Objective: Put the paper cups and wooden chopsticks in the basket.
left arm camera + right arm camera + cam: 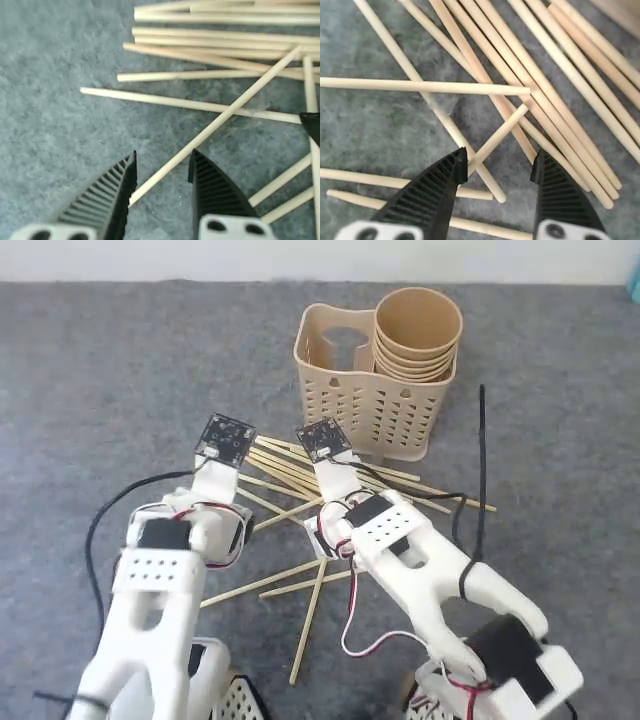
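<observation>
A beige slotted basket (365,405) stands at the back of the grey carpet. A stack of paper cups (418,332) sits in its right compartment. Several wooden chopsticks (300,480) lie scattered in front of it, under both arms. My left gripper (162,154) is open just above the carpet, with one slanted chopstick (220,120) running between its fingers. My right gripper (501,151) is open too, low over a crossed pile of chopsticks (520,75). The end of a chopstick lies between its fingers.
The basket's left compartment (335,345) holds nothing. A black strip sticks up from my right arm, right of the pile. Bare carpet (100,390) spreads to the left of the arms.
</observation>
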